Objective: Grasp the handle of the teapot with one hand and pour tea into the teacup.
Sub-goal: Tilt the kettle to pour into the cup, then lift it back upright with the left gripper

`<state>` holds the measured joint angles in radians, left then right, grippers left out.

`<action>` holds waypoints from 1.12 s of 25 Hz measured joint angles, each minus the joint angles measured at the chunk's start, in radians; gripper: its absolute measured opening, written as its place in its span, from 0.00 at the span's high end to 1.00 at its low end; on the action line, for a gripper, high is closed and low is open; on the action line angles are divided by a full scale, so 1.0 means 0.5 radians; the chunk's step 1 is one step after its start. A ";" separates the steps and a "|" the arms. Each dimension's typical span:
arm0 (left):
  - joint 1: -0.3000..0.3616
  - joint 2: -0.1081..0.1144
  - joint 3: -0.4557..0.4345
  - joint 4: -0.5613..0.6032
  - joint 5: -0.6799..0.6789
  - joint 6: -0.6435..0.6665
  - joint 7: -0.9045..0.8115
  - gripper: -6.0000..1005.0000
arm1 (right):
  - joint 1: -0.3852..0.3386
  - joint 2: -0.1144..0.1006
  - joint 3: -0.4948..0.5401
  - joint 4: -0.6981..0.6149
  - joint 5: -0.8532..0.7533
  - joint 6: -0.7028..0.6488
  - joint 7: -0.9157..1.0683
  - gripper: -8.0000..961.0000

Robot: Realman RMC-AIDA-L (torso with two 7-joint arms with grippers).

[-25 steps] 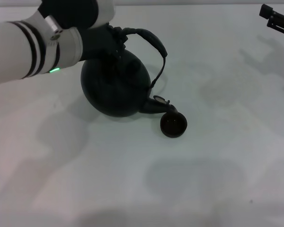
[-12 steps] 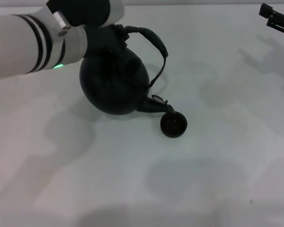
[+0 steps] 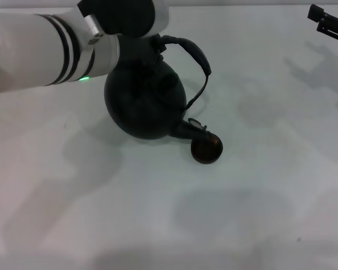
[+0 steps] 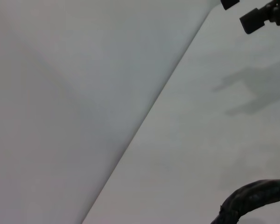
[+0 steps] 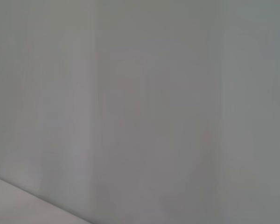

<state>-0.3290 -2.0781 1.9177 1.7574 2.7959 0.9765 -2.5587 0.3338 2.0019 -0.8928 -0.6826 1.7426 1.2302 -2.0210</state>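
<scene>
Right now my left gripper (image 3: 149,48) seems clamped on the handle (image 3: 194,53) — fingers mostly hidden — tipping the heavy, rigid teapot (image 3: 145,101), spout over the fragile teacup (image 3: 207,149); right gripper (image 3: 329,22) parked far off.

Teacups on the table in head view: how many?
1. The teacup sits on the table right under the spout of the tilted teapot, which the left gripper holds by the handle. None seems hidden.

- head: high, looking down-forward at desk (image 3: 259,214)
- left wrist: close, faces far desk edge — shares handle (image 4: 252,198), right tool (image 4: 266,14)
- right wrist: blank surface only
</scene>
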 joint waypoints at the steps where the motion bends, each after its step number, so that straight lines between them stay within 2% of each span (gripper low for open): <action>1: -0.009 -0.001 0.002 -0.001 0.011 0.011 0.000 0.87 | 0.000 0.000 0.000 0.001 0.000 0.000 0.000 0.18; 14: -0.121 -0.001 0.016 -0.022 0.066 0.130 -0.016 0.87 | 0.006 0.000 0.000 0.024 0.000 0.000 0.000 0.18; 28: -0.132 0.001 0.024 -0.043 0.072 0.137 -0.023 0.87 | 0.007 0.000 0.000 0.025 -0.008 -0.003 -0.002 0.18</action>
<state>-0.3952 -2.0777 1.9296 1.7358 2.8318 1.0448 -2.5704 0.3374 2.0019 -0.8928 -0.6700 1.7384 1.2286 -2.0218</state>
